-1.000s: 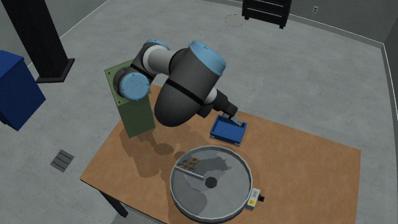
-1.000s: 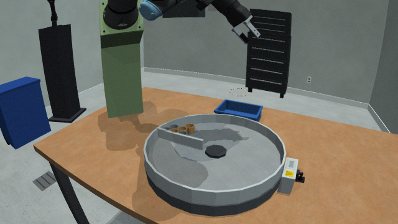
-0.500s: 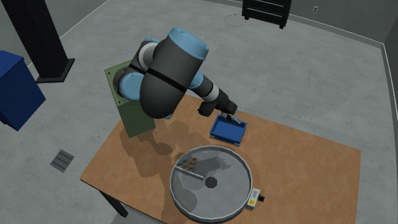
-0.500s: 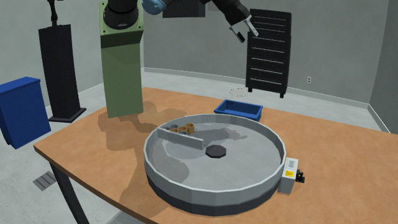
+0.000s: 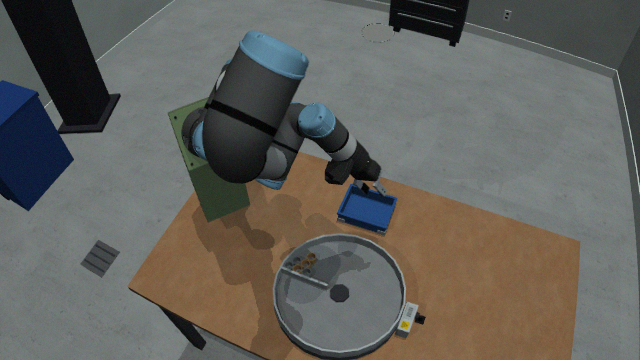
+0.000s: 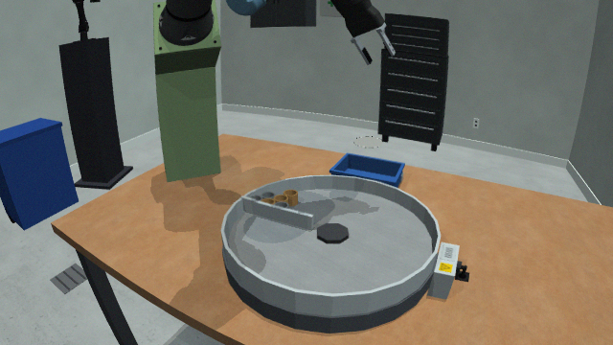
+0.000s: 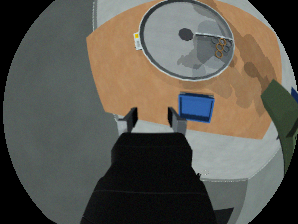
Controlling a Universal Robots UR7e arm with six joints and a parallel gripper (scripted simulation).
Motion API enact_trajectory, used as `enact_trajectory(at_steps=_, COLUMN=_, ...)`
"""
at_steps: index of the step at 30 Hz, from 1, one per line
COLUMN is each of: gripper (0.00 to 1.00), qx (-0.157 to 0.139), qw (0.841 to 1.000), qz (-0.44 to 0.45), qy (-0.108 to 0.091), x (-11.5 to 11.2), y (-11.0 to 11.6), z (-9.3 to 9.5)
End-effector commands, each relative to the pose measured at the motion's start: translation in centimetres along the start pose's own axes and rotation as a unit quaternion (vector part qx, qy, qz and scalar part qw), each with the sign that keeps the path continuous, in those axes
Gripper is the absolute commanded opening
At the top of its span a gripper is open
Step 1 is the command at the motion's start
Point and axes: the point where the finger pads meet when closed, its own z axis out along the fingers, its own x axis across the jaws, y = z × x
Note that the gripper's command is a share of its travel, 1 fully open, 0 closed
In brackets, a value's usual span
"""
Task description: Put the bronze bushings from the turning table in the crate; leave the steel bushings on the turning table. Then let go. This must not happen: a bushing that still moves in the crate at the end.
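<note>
You see a matt, wood-like table (image 5: 475, 240) (image 6: 144, 163) (image 7: 120, 90); on it, a smooth, grey, metal-looking turntable (image 5: 360, 320) (image 6: 335, 302) (image 7: 165, 70) and matt, plastic-looking crate (image 5: 367, 209) (image 6: 369, 173) (image 7: 196, 107).

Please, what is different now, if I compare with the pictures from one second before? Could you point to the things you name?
The arm's large elbow section has swung toward the green pedestal (image 5: 225, 200) (image 6: 192, 120) (image 7: 281, 102). The gripper (image 5: 372, 190) (image 6: 381, 59) (image 7: 152, 113) has shifted only slightly and is open, holding nothing. The bushings remain bunched by the divider (image 5: 305, 278) (image 6: 278, 212) (image 7: 214, 35), and the crate (image 5: 367, 209) (image 6: 368, 176) (image 7: 196, 107) has not moved.
</note>
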Motion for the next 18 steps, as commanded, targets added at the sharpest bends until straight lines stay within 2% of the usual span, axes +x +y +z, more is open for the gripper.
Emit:
enact_trajectory(at_steps=1, gripper=1.00, qx=0.010, qw=0.998, qz=-0.051, qy=0.041, x=0.32, y=0.20, z=-0.27)
enact_trajectory(at_steps=11, gripper=1.00, qx=0.010, qw=0.998, qz=-0.051, qy=0.041, x=0.32, y=0.20, z=-0.27)
enact_trajectory(at_steps=16, gripper=1.00, qx=0.028, qw=0.982, qz=-0.153, qy=0.107, x=1.10, y=0.57, z=-0.80)
enact_trajectory(at_steps=18, gripper=1.00, qx=0.028, qw=0.982, qz=-0.153, qy=0.107, x=1.10, y=0.57, z=-0.80)
